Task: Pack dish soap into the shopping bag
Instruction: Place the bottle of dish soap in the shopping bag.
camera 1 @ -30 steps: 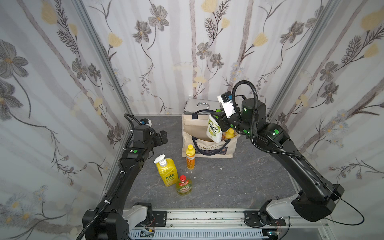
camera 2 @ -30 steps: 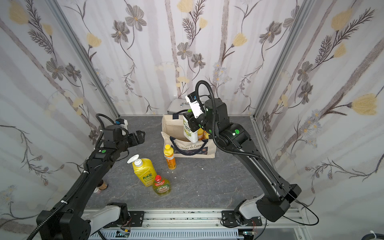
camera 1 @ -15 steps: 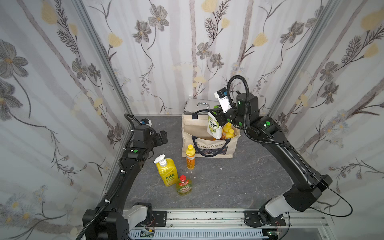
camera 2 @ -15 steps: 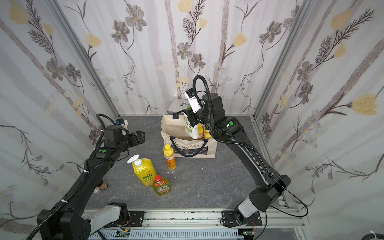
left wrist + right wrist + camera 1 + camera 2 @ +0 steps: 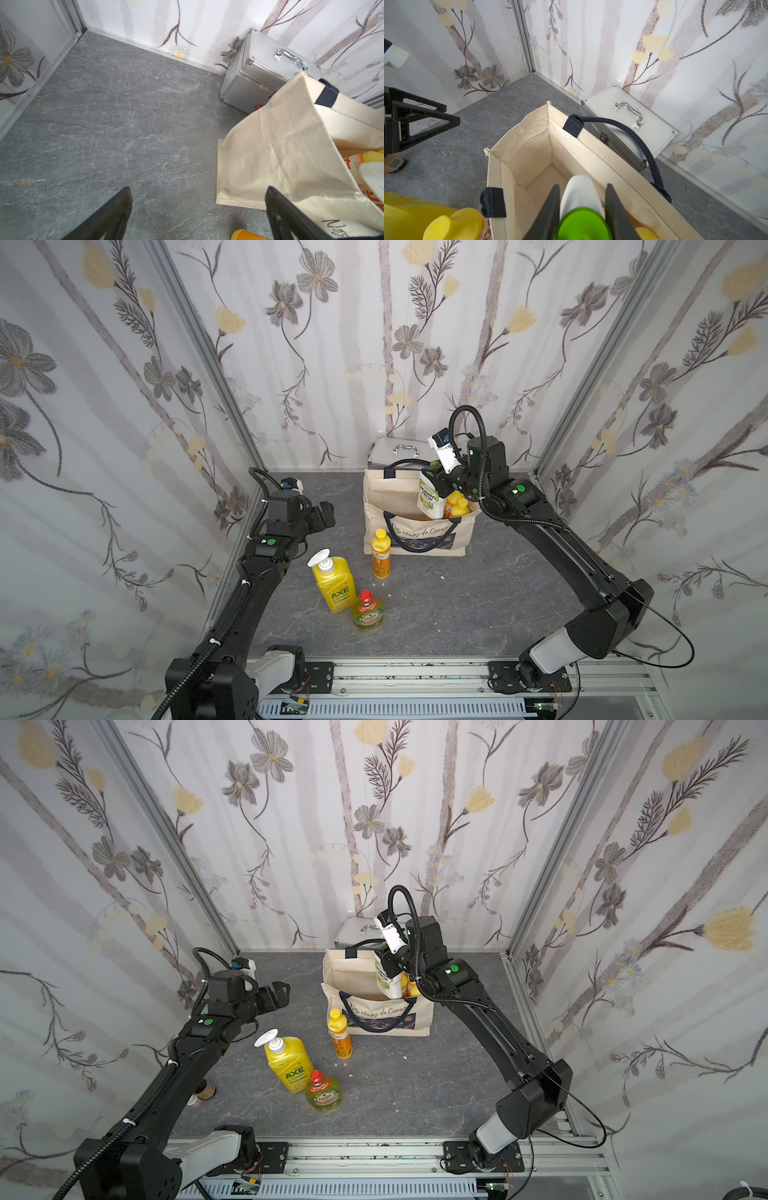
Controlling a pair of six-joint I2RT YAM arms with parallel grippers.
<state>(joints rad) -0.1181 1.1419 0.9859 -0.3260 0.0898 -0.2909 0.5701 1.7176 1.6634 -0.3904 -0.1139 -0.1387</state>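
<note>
Right hand [image 5: 582, 187] nearly closed around white bottle [image 5: 430, 499] over shopping bag [image 5: 457, 541]

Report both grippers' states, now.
Left gripper: open, empty.
Right gripper: shut on the white bottle.

The shopping bag [image 5: 280, 145] is matt cream canvas with a visible weave, and its handles [image 5: 572, 125] are dark navy webbing. At its twelve o'clock, the case [image 5: 264, 62] is brushed silver metal with a mirror-bright chrome grip [image 5: 629, 110]. The table [image 5: 124, 114] looks like matt grey veined stone. At the bag's seven o'clock, the AXE bottle [image 5: 334, 589], Fairy bottle [image 5: 368, 614] and orange bottle [image 5: 381, 558] are glossy plastic. The white bottle [image 5: 579, 191] is smooth plastic with a shiny green cap [image 5: 581, 224]. The fingers [image 5: 550, 214] of the right gripper [image 5: 582, 186] are matt black plastic.
</note>
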